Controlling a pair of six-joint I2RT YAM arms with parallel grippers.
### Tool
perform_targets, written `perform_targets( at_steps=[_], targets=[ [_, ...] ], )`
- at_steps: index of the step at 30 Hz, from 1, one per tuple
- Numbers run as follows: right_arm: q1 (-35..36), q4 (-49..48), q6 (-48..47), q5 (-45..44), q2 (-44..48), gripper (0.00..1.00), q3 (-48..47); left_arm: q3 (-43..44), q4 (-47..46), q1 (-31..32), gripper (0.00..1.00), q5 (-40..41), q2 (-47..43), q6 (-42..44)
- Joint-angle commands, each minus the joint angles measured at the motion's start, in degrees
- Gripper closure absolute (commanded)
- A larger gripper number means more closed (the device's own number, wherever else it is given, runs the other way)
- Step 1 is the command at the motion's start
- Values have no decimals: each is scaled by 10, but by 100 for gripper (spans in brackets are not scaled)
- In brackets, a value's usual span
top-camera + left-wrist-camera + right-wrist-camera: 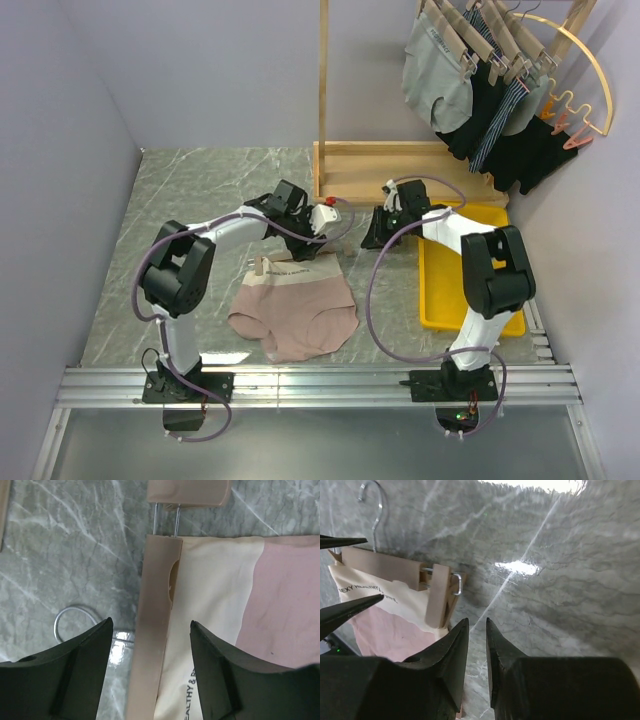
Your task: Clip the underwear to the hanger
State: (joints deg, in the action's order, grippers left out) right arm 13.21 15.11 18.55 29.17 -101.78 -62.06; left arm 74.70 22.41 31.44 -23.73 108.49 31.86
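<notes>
Jaws of left gripper [150, 625] standing wide apart in left wrist view, straddling hanger [155, 580] bar, gripping nothing. Underwear [285, 600] lying beside bar, cream waistband touching it.
Right wrist view: right gripper [476, 624] fingers nearly meeting, narrow slit showing, holding nothing. Hanger clip [439, 597] sitting at waistband corner, left of fingers.
Top view: underwear lying flat on table [200, 190], between arms, waistband far.

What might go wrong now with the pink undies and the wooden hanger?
1. The left gripper stands open over the bar of the hanger, right beside the cream waistband of the underwear; closing, it might pinch or drag the cloth.
2. The right gripper has its jaws only narrowly apart, beside the wooden clip, not on it; it may shove the hanger sideways instead of squeezing the clip.
</notes>
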Motion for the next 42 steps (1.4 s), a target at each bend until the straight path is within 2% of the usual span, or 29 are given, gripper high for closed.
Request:
perform_targets(
  at_steps=[1, 8, 11, 14, 15, 18, 20, 21, 22, 26, 30, 35, 42],
  targets=[
    [-2, -15, 18, 34, -21, 72, -27, 15, -32, 3, 33, 16, 8, -7],
    [-3, -22, 22, 46, -37, 71, -26, 24, -23, 6, 42, 14, 36, 2],
    [-5, -23, 26, 56, -44, 70, -31, 21, -22, 6, 49, 15, 42, 9],
    [-6, -28, 33, 65, -49, 69, -33, 24, -11, 7, 61, 12, 45, 12],
    [-8, -32, 36, 71, -51, 68, -34, 24, -11, 6, 68, 13, 45, 12],
    [-10, -33, 40, 80, -57, 68, -39, 16, -15, 7, 81, 16, 33, 15],
    [-13, -40, 47, 96, -59, 68, -39, 7, -17, 8, 87, 16, 16, 15],
    [-14, -50, 56, 104, -58, 67, -39, 5, -18, 8, 95, 16, 9, 15],
    [-17, -56, 61, 119, -57, 65, -37, -2, -20, 9, 99, 16, -5, 15],
    [-24, -81, 86, 146, -47, 51, -31, -29, -41, 13, 100, 27, -36, 23],
    [-26, -100, 115, 162, -47, 50, -26, -39, -47, 18, 100, 30, -42, 26],
    [-26, -94, 121, 169, -68, 55, -38, -54, -64, 24, 100, 33, -55, 29],
    [-24, -105, 134, 193, -79, 75, -29, -56, -71, 25, 100, 34, -58, 28]
  ],
)
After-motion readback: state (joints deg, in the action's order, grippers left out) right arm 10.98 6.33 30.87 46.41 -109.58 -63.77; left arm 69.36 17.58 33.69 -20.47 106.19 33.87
